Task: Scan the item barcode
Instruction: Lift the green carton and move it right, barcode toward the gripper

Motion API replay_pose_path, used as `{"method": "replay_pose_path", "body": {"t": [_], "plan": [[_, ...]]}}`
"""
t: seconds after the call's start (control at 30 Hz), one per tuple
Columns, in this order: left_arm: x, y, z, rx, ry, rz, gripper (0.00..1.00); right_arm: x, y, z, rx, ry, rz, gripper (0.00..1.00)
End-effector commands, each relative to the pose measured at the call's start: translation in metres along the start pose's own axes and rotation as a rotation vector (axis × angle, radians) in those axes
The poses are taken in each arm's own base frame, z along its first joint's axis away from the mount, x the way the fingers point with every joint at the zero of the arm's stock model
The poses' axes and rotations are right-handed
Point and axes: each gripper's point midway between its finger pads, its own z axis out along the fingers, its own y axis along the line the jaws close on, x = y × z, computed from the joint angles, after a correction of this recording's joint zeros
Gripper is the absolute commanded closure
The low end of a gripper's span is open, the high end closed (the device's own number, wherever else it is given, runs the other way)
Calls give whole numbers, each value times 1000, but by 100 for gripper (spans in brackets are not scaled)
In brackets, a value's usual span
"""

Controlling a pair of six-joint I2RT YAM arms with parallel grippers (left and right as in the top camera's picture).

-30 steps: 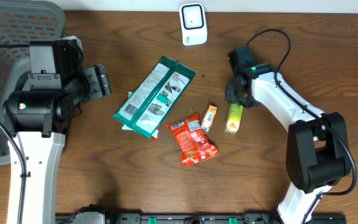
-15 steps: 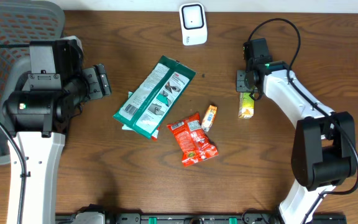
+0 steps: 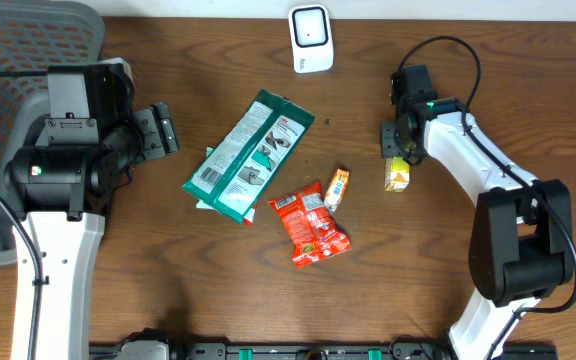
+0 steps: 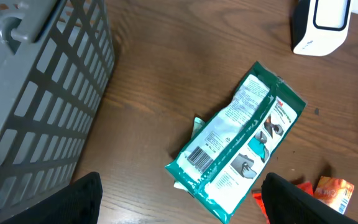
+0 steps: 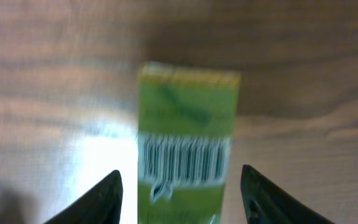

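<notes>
Right claw [image 5: 180, 173] straddles the green packet [image 5: 188, 118] (barcode up), fingers apart.

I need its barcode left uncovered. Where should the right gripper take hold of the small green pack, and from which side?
Probably by its two long edges, coming straight down from above. The green pack lies flat on the table with its barcode face up. The right gripper, jaws open, spans its narrow width, so the pads would close on the sides, not the barcode.
</notes>
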Motion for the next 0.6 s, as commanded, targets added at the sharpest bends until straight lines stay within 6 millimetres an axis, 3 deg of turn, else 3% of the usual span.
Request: {"method": "replay_pose_path", "body": {"t": [0.0, 0.13, 0.27, 0.57], "plan": [[-5, 0, -4, -5, -16, -9, 17, 5, 12, -17, -90, 25, -4, 40], [-6, 0, -4, -5, -16, -9, 18, 24, 17, -32, -136, 99, -6, 32], [-5, 0, -4, -5, -16, -9, 18, 43, 13, -34, -124, 172, -9, 29], [-5, 0, -4, -5, -16, -9, 18, 44, 14, -29, -125, 165, -8, 30]]}}
